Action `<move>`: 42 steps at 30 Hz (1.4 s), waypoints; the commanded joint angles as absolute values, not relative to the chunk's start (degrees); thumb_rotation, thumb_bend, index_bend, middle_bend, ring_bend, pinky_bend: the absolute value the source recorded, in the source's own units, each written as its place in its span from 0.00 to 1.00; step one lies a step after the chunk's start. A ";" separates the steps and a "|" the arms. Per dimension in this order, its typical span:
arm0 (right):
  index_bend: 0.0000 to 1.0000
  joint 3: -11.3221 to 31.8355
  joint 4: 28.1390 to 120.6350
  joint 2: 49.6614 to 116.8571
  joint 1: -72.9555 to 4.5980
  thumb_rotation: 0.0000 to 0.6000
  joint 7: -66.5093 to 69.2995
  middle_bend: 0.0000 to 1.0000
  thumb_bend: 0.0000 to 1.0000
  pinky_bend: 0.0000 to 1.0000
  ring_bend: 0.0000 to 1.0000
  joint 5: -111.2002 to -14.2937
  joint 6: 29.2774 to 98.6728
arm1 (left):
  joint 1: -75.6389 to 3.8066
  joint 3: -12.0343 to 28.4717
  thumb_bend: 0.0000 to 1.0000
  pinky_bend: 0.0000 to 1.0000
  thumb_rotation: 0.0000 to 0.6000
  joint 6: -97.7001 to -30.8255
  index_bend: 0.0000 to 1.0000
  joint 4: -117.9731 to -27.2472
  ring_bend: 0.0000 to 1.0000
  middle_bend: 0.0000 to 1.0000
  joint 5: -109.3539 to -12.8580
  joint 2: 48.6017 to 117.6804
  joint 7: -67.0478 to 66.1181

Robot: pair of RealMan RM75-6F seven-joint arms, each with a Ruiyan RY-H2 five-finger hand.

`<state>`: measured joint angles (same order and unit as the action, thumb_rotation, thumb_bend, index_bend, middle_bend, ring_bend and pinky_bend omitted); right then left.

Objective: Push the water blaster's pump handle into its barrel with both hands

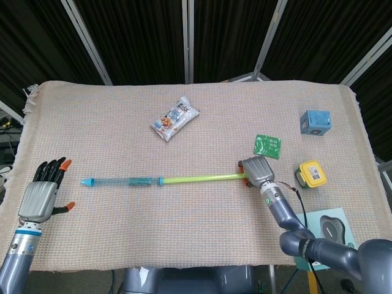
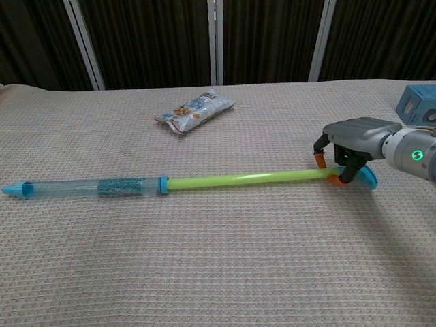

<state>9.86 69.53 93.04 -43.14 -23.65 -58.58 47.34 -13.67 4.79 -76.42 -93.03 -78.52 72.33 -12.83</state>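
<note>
The water blaster lies flat across the table. Its clear blue barrel [image 1: 131, 181] [image 2: 95, 187] points left, and the green pump rod [image 1: 199, 178] [image 2: 245, 179] is drawn far out to the right. My right hand [image 1: 257, 169] [image 2: 354, 133] sits over the rod's right end, fingers curled down on both sides of it. The blue pump handle [image 2: 368, 178] pokes out just behind those fingers. My left hand [image 1: 40, 196] hovers at the table's left edge with fingers spread, holding nothing, well left of the barrel's tip. It does not appear in the chest view.
A snack bag [image 1: 175, 117] [image 2: 195, 110] lies behind the barrel. Beside my right hand are a green packet [image 1: 267, 146] and a yellow device [image 1: 311, 174]. A blue box [image 1: 315, 122] [image 2: 413, 102] stands at the far right.
</note>
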 commanded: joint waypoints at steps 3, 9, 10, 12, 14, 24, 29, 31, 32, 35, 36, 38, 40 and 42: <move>0.66 9.65 73.15 91.27 -42.59 1.00 -25.81 1.00 0.39 1.00 1.00 -56.26 48.29 | -17.93 6.73 0.00 0.56 1.00 -70.86 0.14 -87.14 0.60 0.68 -77.95 74.80 -9.21; 0.67 9.67 76.34 89.96 -42.43 1.00 -27.94 1.00 0.42 1.00 1.00 -53.66 49.46 | -22.30 7.45 0.06 0.95 1.00 -65.83 0.30 -79.90 0.83 0.87 -78.69 78.29 -6.68; 0.67 9.63 76.58 89.83 -42.43 1.00 -28.17 1.00 0.42 1.00 1.00 -53.44 49.57 | -22.75 7.47 0.08 0.96 1.00 -65.05 0.31 -79.28 0.83 0.88 -78.52 78.57 -6.55; 0.67 9.54 77.09 89.54 -42.44 1.00 -28.68 1.00 0.42 1.00 1.00 -52.94 49.82 | -23.80 7.50 0.12 0.99 1.00 -62.96 0.33 -78.01 0.84 0.89 -77.74 79.13 -6.64; 0.67 9.42 77.63 89.21 -42.47 1.00 -29.21 1.00 0.42 1.00 1.00 -52.34 50.10 | -25.12 7.49 0.16 1.00 1.00 -60.23 0.34 -76.70 0.84 0.89 -76.42 79.71 -7.69; 0.67 8.91 78.86 88.10 -42.56 1.00 -29.79 1.00 0.43 1.00 1.00 -51.45 50.97 | -28.50 7.24 0.27 1.00 1.00 -53.09 0.40 -70.79 0.84 0.89 -72.00 83.79 -8.07; 0.67 8.80 78.97 87.99 -42.58 1.00 -29.57 1.00 0.43 1.00 1.00 -51.32 51.11 | -28.78 6.84 0.27 1.00 1.00 -52.34 0.41 -69.42 0.85 0.89 -71.60 84.81 -7.34; 0.67 8.72 78.99 87.96 -42.58 1.00 -29.50 1.00 0.43 1.00 1.00 -51.36 51.20 | -28.88 6.70 0.27 1.00 1.00 -52.14 0.41 -68.93 0.84 0.89 -71.51 85.18 -7.05; 0.67 8.67 79.00 87.95 -42.57 1.00 -29.46 1.00 0.43 1.00 1.00 -51.37 51.25 | -28.95 6.65 0.27 1.00 1.00 -52.06 0.41 -68.64 0.84 0.89 -71.48 85.39 -6.90; 0.67 8.56 79.07 87.88 -42.59 1.00 -29.37 1.00 0.43 1.00 1.00 -51.37 51.36 | -29.16 6.46 0.27 1.00 1.00 -51.92 0.41 -68.21 0.84 0.89 -71.51 85.85 -6.63; 0.67 8.55 79.09 87.87 -42.60 1.00 -29.35 1.00 0.43 1.00 1.00 -51.39 51.43 | -29.25 6.40 0.27 1.00 1.00 -51.86 0.42 -68.14 0.84 0.89 -71.51 85.96 -6.61; 0.67 8.52 79.16 87.81 -42.63 1.00 -29.30 1.00 0.43 1.00 1.00 -51.36 51.52 | -29.46 6.29 0.27 1.00 1.00 -51.50 0.42 -67.98 0.84 0.89 -71.27 86.24 -6.73; 0.67 8.51 79.29 87.75 -42.64 1.00 -29.23 1.00 0.43 1.00 1.00 -51.37 51.68 | -29.97 6.30 0.27 1.00 1.00 -50.35 0.43 -67.43 0.84 0.89 -70.50 86.91 -6.98; 0.67 8.46 79.35 87.75 -42.59 1.00 -29.13 1.00 0.43 1.00 1.00 -51.41 51.87 | -30.30 6.42 0.28 1.00 1.00 -49.93 0.43 -66.88 0.84 0.89 -70.07 87.45 -6.99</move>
